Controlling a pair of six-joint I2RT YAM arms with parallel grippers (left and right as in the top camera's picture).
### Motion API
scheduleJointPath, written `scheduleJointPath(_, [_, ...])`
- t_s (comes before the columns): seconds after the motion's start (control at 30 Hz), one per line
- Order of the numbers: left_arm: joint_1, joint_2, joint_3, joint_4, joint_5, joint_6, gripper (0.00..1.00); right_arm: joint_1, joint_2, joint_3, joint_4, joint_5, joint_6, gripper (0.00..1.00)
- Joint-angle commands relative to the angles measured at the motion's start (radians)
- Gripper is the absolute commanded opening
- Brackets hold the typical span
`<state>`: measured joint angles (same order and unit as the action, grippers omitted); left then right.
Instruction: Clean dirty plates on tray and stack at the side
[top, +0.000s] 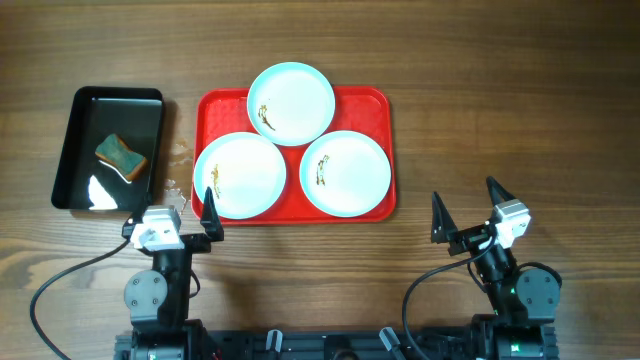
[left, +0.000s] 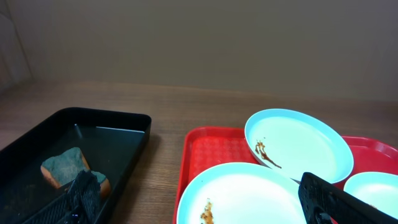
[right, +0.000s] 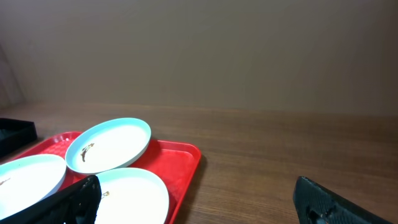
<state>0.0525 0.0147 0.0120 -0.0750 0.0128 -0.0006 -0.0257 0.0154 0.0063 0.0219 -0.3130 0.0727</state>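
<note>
Both claws stood spread wide and empty: the left claw (top: 170, 213) just beside the red tray (top: 383, 110), the right claw (top: 465, 195) apart from it over the surface (top: 560, 120). Three smeared plates (top: 291, 103) lay on that tray, the far one seemingly lapping the near two — lifting a lower plate first could tip it. The sponge (top: 121, 154) waited in the black tray (top: 68, 160).

No writing, label, brand mark or number can be read in any view. The plates (top: 291, 102), the red tray (top: 376, 108), the black tray (top: 135, 115) and the table (top: 520, 100) show no printed markings.
</note>
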Motion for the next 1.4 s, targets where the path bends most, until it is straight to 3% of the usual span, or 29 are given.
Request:
scheduleJointPath(0.0, [-0.005, 0.009, -0.006, -0.002, 0.016, 0.019, 1.0, 0.006, -0.002, -0.001, 0.003, 0.0, -0.019, 1.0])
scheduleJointPath(1.13, [-0.005, 0.009, -0.006, 0.0, 0.031, 0.007, 1.0, 0.006, -0.002, -0.001, 0.003, 0.0, -0.02, 1.0])
scheduleJointPath(1.3, [-0.006, 0.009, -0.006, 0.026, 0.276, -0.483, 1.0, 0.006, -0.002, -0.001, 0.003, 0.0, -0.019, 1.0])
scheduleJointPath(1.37, [-0.006, 0.009, -0.006, 0.026, 0.275, -0.509, 1.0, 0.006, -0.002, -0.001, 0.003, 0.0, -0.019, 1.0])
